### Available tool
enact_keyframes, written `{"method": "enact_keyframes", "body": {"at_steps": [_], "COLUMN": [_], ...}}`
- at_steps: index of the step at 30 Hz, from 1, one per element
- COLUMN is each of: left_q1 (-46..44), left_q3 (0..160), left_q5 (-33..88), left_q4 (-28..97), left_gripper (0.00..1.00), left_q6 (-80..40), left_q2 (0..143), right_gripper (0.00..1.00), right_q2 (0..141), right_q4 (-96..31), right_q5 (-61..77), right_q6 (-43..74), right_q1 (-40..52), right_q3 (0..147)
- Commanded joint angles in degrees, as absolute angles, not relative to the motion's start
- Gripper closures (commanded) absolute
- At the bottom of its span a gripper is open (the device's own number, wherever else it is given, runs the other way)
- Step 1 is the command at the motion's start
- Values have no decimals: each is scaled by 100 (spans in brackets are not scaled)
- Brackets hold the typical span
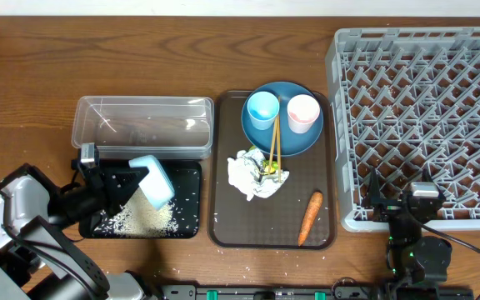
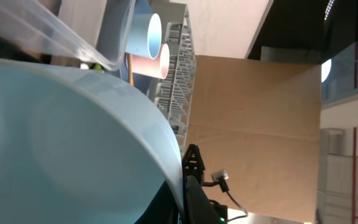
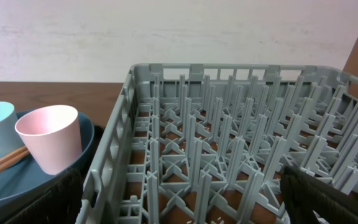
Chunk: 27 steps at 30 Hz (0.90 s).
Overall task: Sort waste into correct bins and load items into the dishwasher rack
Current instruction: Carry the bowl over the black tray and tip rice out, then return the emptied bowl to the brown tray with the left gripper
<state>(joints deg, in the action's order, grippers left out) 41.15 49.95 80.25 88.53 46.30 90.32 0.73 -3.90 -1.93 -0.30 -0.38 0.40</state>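
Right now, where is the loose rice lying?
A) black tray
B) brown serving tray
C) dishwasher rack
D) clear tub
A: the white rice grains lie scattered on the black tray, just below the tilted bowl.

Centre of the brown wood-grain table (image 1: 32, 75) before me: a dark brown rectangular serving tray (image 1: 302, 173), long sides running twelve to six o'clock. At twelve o'clock in my right wrist view, a plain white wall (image 3: 166, 31).
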Motion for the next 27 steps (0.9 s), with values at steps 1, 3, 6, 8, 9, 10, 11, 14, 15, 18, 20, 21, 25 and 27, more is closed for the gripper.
{"method": "enact_keyframes", "body": {"at_steps": [1,3,6,8,9,10,11,14,15,18,20,21,25,27], "left_q1": [4139,4141,4150,4143,4141,4141,4141,4141,4141,4121,4088,4064,3876,3721], "left_q3": [5052,5054,5059,5059,5059,5059,5059,5065,5109,5312,5502,5634,6241,6576], "left_q5": [8278,8368,8322,8239,8189,8169,8152,8147,8169,8263,8315,8315,8117,7915], "left_q4": [9150,9220,9061,9113,9080,9056,9061,9332,9585,9697,9697,9697,9695,9677], "left_gripper": [94,94,94,94,94,94,94,94,94,94,94,94,94,94], "left_q6": [4976,5378,5256,5269,5269,5269,5269,5271,5367,5430,5275,5188,4587,4219], "left_q2": [9041,9011,9017,9017,9017,9017,9017,9008,8984,8739,8468,8322,7870,7712], "right_gripper": [1,1,1,1,1,1,1,1,1,1,1,1,1,1], "right_q2": [71,71,71,71,71,71,71,71,71,71,71,71,71,71], "right_q4": [-410,-410,-410,-410,-410,-412,-410,-410,-410,-410,-410,-410,-410,-410], "right_q5": [-209,-209,-209,-209,-209,-211,-209,-209,-209,-211,-209,-211,-209,-209], "right_q6": [-49,-49,-49,-49,-49,-49,-49,-49,-49,-49,-49,-49,-49,-49], "right_q1": [40,40,40,40,40,40,40,40,40,40,40,40,40,40], "right_q3": [32,32,32,32,32,32,32,32,32,32,32,32,32,32]}}
